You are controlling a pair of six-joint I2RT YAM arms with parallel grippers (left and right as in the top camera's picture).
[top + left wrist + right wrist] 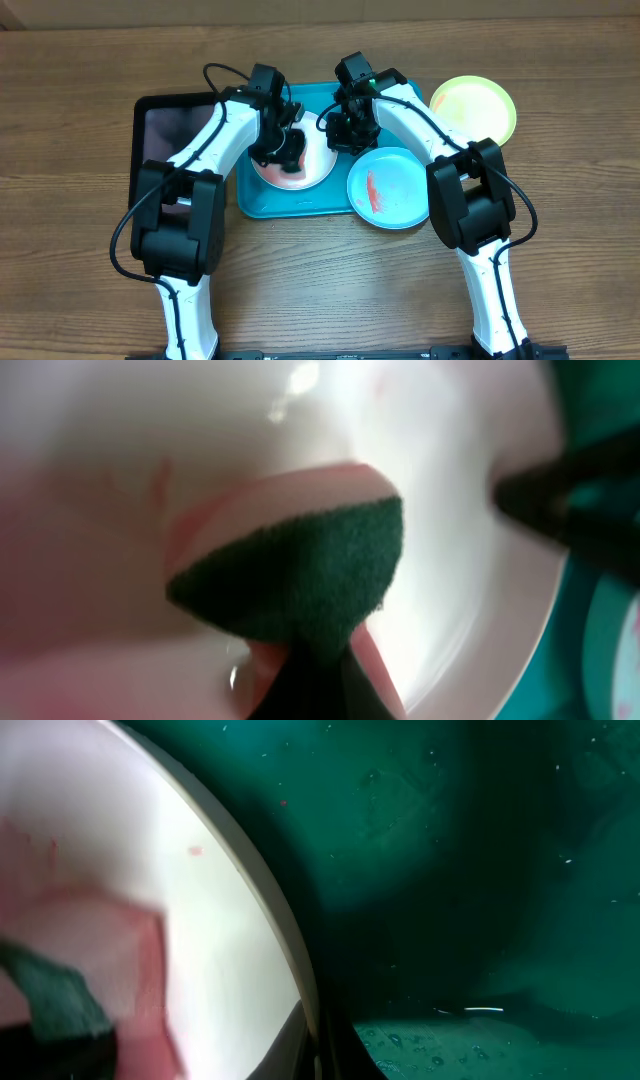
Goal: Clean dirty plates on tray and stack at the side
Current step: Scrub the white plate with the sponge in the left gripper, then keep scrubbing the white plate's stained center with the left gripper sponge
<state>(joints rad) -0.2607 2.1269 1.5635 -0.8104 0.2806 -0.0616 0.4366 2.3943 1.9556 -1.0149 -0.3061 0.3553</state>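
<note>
One big wooden table (pixel 80 120) holds everything. The blue-green tray (pixel 290 203) sits in the middle, close to the far edge, and a black tray (pixel 170 130) is just beside its left side. The white plate (pixel 318 165) lies on the tray's left half. The pale blue plate (pixel 392 188), smeared red, hangs over the tray's near right corner. The lime-green plate (pixel 473 108) sits off the tray, by its far right corner. The left gripper (pixel 288 152) pinches a green-and-pink sponge (pixel 300 575) down on the white plate. The right gripper (pixel 350 130) is at that plate's right rim. It may be holding the rim, but I cannot tell.
</note>
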